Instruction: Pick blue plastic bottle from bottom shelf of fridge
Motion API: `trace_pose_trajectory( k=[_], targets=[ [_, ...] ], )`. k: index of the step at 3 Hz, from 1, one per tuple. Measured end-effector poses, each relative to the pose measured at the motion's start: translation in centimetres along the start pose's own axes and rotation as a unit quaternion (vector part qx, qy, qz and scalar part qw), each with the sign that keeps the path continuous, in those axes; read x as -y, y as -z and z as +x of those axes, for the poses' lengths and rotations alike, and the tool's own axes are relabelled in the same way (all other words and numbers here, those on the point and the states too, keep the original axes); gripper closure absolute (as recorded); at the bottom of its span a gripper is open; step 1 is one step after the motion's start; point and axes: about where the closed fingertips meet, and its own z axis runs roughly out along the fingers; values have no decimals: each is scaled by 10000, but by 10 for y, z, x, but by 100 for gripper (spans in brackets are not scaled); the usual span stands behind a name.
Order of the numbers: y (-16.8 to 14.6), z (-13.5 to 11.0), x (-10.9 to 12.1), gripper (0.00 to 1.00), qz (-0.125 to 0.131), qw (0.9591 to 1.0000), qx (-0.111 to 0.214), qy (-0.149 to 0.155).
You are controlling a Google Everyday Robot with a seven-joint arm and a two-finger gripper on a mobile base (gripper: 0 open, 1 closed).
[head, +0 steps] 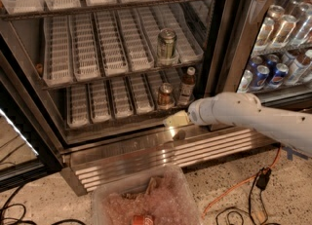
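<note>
1. One slim brown-bodied, white-capped blue plastic bottle [187, 86] stands upright near the bottom shelf's [102, 103] front right corner.
2. Pale tool [176, 120] hovers at the front edge, bottle just behind; apart or together, cannot tell.

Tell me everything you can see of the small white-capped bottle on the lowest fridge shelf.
The bottle is small and slim, with a dark brownish body, a white screw cap and a pale label; it looks like plastic. It stands upright at the right front of the bottom shelf, just right of a copper-brown can; whether they touch is unclear. The claw sits below and in front of it, apart from it.
</note>
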Motion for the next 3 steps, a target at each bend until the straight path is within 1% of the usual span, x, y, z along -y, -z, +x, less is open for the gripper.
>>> trace_pose_trajectory(
  k=[1, 2, 3],
  targets=[
    [13, 12, -12, 0, 166, 9988, 467, 62],
    [14, 18, -8, 0, 137, 9952, 966, -14],
    [17, 15, 20, 0, 26, 9906, 1367, 28]
  ],
)
